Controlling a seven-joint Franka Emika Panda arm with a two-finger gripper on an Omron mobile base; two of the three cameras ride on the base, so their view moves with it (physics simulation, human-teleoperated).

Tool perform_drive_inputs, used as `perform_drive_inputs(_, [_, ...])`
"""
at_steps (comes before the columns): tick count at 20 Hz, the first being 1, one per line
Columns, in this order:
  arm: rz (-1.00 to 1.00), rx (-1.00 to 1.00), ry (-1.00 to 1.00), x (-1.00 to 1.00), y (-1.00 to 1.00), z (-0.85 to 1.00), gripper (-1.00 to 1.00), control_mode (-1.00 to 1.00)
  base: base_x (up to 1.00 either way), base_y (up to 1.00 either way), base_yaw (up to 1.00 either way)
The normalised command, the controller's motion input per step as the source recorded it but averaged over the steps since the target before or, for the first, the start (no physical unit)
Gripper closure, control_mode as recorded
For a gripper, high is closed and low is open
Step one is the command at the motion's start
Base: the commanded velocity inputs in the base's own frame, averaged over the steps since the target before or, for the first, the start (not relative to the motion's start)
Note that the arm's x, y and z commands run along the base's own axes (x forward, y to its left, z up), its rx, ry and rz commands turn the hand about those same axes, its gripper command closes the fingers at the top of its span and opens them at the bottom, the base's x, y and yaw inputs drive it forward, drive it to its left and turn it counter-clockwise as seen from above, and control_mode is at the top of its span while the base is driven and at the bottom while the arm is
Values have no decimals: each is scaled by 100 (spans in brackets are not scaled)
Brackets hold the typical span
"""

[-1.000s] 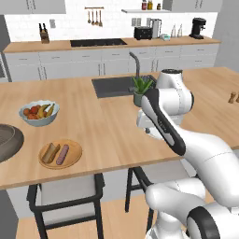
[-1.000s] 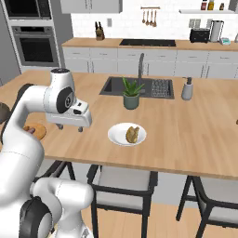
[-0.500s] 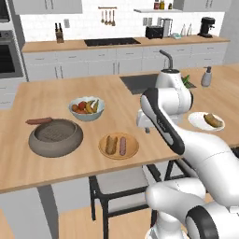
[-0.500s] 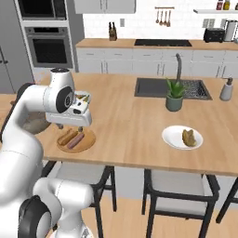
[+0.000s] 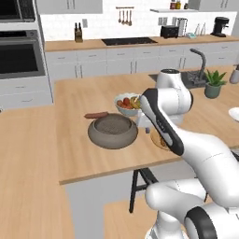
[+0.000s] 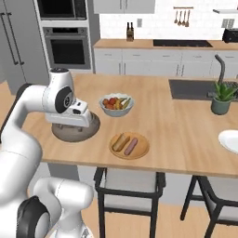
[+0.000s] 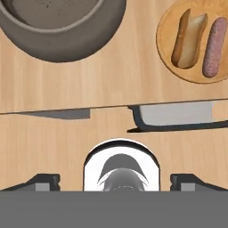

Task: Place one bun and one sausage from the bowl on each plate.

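The grey bowl (image 6: 88,132) (image 5: 113,132) (image 7: 62,26) stands on the island, and its inside looks bare. Behind it a sausage (image 5: 96,115) lies on the counter. To the bowl's right, the wooden plate (image 6: 142,151) (image 7: 167,49) carries a bun (image 6: 120,142) (image 7: 189,38) and a sausage (image 6: 131,146) (image 7: 214,40). The white plate (image 6: 228,139) (image 5: 233,113) is cut off at the right edge. My gripper (image 7: 115,181) (image 6: 69,125) hangs open with nothing in it, above the counter's front edge, on the near side of the bowl and left of the wooden plate.
A pale bowl of fruit (image 6: 116,104) (image 5: 127,103) sits just behind the grey bowl and the wooden plate. A potted plant (image 6: 221,97) stands by the sink at the right. A stool (image 6: 130,181) is tucked under the island's front edge.
The base has driven to the left, so the whole scene has slid to the right in both base views. The gripper has stayed open with nothing in it.
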Motion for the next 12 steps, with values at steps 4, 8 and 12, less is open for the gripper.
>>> perform_drive_inputs(4, [0,0,0,0,0,0,-100,100,44,33,-2])
perform_drive_inputs(8, [0,0,0,0,0,0,-100,100,9,14,-6])
perform_drive_inputs(12, [0,0,0,0,0,0,-100,100,16,74,-18])
